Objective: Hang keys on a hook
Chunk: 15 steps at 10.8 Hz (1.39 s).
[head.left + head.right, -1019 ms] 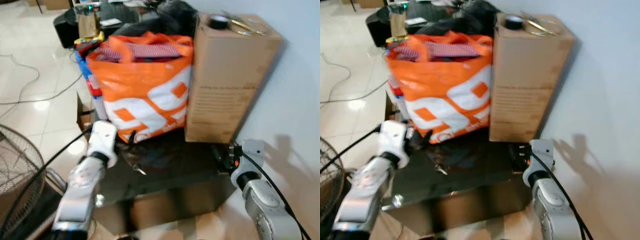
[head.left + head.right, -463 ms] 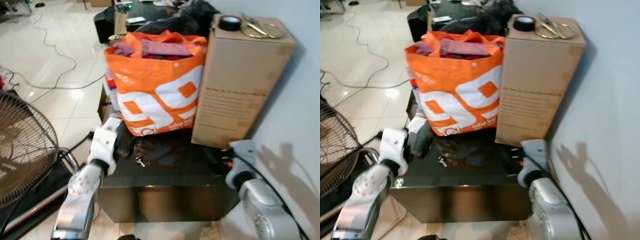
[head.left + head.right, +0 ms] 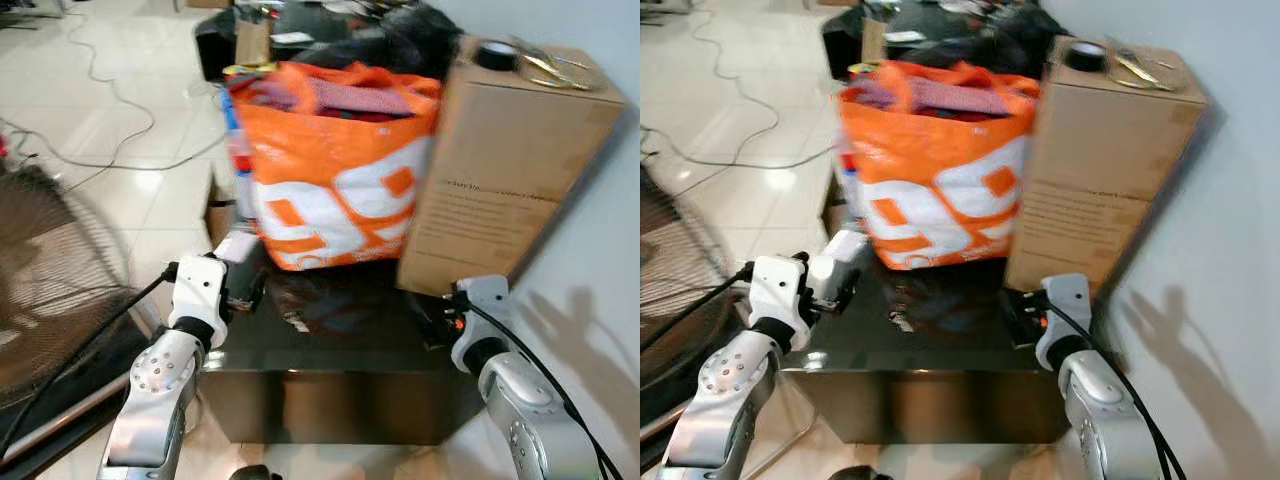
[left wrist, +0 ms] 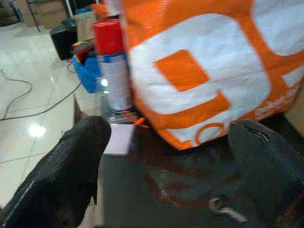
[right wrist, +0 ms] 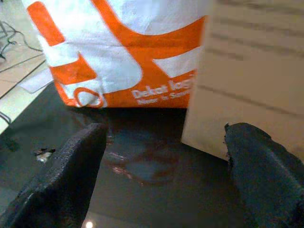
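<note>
A small bunch of keys [image 3: 295, 322] lies flat on the glossy black table [image 3: 350, 355], just in front of the orange and white bag [image 3: 340, 180]. My left gripper [image 3: 248, 290] is at the table's left edge, a short way left of the keys, open with nothing between its fingers [image 4: 71, 166]. The left wrist view has the keys [image 4: 223, 209] near one finger. My right gripper [image 3: 435, 322] hovers open over the table's right side by the cardboard box [image 3: 500, 170]. In its wrist view the keys [image 5: 43, 154] lie further off.
A tape roll [image 3: 497, 55] and scissors [image 3: 550, 70] rest on top of the box. A red-capped spray can [image 4: 111, 66] and a white card [image 4: 118, 138] sit left of the bag. A floor fan [image 3: 50, 270] stands at the left, cables [image 3: 110, 90] cross the tiles, and a wall [image 3: 600, 250] is on the right.
The whole picture has shifted and blurred as the camera moved. Both grippers stay open at the table's two sides, and the keys lie where they were.
</note>
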### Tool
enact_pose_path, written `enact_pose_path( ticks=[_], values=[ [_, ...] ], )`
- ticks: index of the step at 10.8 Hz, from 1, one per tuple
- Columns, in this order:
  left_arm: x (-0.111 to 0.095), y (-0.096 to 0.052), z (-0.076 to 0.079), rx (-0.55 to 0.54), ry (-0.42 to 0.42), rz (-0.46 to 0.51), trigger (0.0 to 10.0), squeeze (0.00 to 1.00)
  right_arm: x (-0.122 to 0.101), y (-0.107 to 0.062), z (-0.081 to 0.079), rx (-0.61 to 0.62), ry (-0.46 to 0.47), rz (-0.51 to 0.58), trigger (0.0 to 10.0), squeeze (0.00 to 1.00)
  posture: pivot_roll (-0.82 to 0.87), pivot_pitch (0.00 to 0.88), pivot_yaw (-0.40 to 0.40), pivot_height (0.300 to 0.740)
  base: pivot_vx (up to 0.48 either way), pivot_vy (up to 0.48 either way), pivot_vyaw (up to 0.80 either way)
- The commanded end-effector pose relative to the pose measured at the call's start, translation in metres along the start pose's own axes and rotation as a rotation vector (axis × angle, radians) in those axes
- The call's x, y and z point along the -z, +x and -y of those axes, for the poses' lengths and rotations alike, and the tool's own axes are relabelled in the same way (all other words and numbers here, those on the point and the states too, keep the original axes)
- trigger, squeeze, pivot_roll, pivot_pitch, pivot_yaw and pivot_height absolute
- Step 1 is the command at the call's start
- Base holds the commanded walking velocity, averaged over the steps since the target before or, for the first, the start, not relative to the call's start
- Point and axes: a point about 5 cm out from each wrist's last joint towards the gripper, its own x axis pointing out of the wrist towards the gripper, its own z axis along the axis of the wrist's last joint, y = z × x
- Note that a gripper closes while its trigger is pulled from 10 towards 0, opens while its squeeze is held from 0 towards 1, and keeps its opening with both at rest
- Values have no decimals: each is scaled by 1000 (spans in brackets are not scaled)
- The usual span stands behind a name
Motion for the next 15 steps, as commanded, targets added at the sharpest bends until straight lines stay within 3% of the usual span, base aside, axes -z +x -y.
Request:
enact_pose_path(
  ticks=[1, 5, 15],
  values=[
    [-3, 0, -4, -12, 13, 3, 10000, 0, -3, 2, -2, -3, 13, 15, 10000, 0, 2, 0, -14, 740, 0, 398, 0],
    [-8, 9, -5, -4, 6, 25, 10000, 0, -5, 3, 3, 57, -5, 38, 10000, 0, -19, 0, 8, 740, 0, 0, 0],
    [-9, 17, -3, 37, 4, 34, 10000, 0, -3, 1, 14, 160, -23, 51, 10000, 0, -52, 0, 32, 740, 309, 0, 0]
  ],
)
